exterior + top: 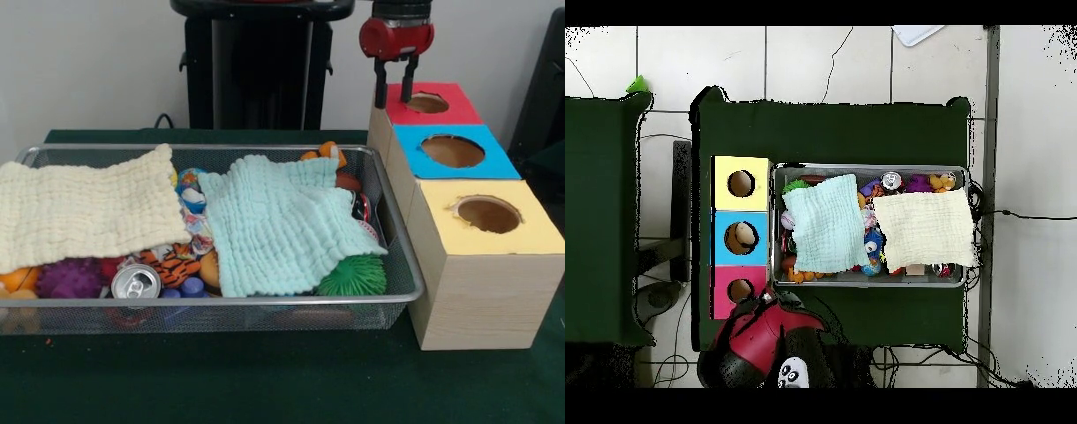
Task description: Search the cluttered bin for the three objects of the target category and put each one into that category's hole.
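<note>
My gripper (395, 88) hangs open and empty at the back right, its two black fingers (380, 90) just left of the red box's hole (428, 103). The wire mesh bin (399, 237) holds a jumble of objects. Among them are a soda can (136, 282), a green spiky ball (353, 276), a purple spiky ball (71, 278), a tiger-striped toy (172, 262) and an orange toy (328, 152). A cream cloth (84, 210) and a mint cloth (278, 225) cover most of the bin. In the overhead view the red arm (765, 340) sits beside the red box (723, 305).
Three wooden boxes stand in a row to the right of the bin: red, blue (453, 150) and yellow (488, 215), each with a round hole. From above, something pale shows inside the blue box's hole (743, 237). Green cloth covers the table (265, 380).
</note>
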Robot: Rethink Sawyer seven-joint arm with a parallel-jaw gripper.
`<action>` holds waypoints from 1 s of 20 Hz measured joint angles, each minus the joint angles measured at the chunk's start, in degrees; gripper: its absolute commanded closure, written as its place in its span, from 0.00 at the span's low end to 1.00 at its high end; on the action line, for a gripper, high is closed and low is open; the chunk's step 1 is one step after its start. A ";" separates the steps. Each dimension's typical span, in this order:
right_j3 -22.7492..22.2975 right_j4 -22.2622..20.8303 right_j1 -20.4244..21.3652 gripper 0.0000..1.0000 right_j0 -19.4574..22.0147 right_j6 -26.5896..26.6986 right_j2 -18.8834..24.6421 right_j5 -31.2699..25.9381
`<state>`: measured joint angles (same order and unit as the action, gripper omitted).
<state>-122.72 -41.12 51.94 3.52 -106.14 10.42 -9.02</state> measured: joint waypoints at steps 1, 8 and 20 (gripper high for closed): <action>-0.12 -0.01 0.02 0.00 0.39 0.00 0.35 0.00; -1.28 -0.05 0.11 0.00 4.18 0.00 3.89 -0.04; -2.53 1.26 3.41 0.00 12.41 0.00 11.77 -5.61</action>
<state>-125.26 -39.86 55.34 15.93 -106.14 22.19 -14.64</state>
